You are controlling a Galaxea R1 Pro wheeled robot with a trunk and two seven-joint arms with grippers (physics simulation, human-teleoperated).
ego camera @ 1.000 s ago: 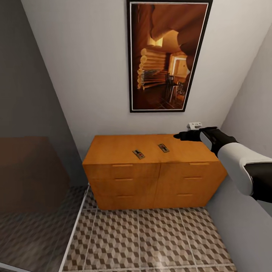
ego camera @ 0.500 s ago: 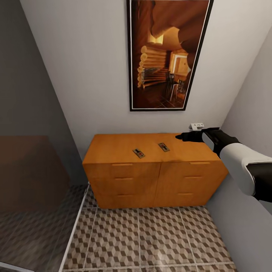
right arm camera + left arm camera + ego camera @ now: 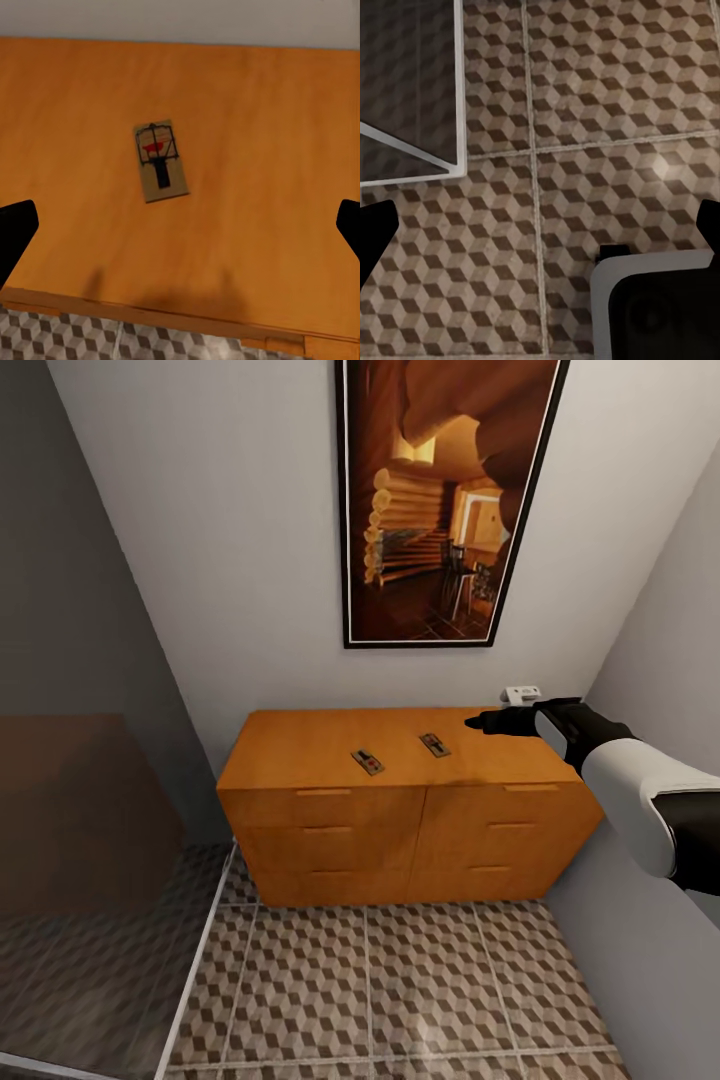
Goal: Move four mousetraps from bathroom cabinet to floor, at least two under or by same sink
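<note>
Orange cabinet under framed picture

1. You have two small flat tan wooden mousetraps lying on the flat top of the low orange-brown wooden cabinet: the left mousetrap and the right mousetrap, near each other but apart.
2. In your right wrist view, one mousetrap lies flat, with dark wire parts and a red mark.
3. The cube-patterned tiled bathroom floor lies in front of the cabinet.
</note>
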